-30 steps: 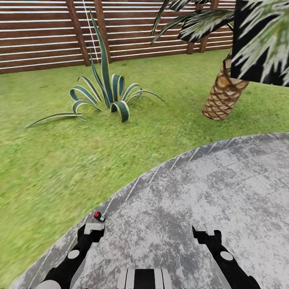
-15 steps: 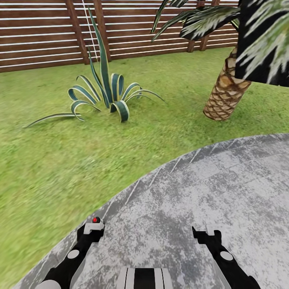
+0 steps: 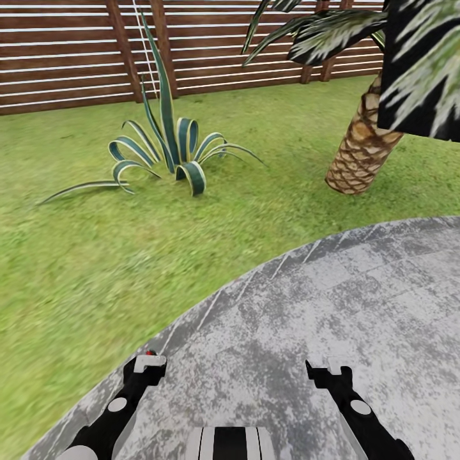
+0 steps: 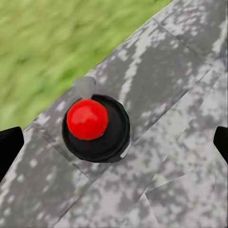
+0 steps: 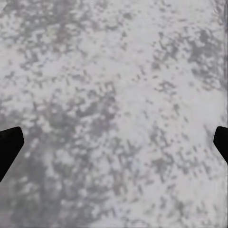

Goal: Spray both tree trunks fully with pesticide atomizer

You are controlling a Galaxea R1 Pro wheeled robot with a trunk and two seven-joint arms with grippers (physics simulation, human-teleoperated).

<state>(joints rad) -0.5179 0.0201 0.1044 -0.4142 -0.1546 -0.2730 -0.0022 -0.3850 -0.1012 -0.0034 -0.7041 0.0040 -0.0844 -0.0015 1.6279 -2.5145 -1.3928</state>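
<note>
Risks toppling the pesticide atomizer (image 4: 96, 127) at the paving edge (image 3: 191, 319); left gripper (image 4: 114, 142) jaws spread wide above, grasping nothing.

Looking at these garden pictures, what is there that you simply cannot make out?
- Pesticide atomizer: the left wrist view looks straight down on its red cap, so its sides are hidden; in the head view the left gripper covers nearly all of it.
- Palm: its crown is cut off by the head view's top edge and by a black-edged leaf patch.
- Right gripper: its dark fingers are cut off at the wrist picture's edges.
- Fence: its top is cut off.
</note>
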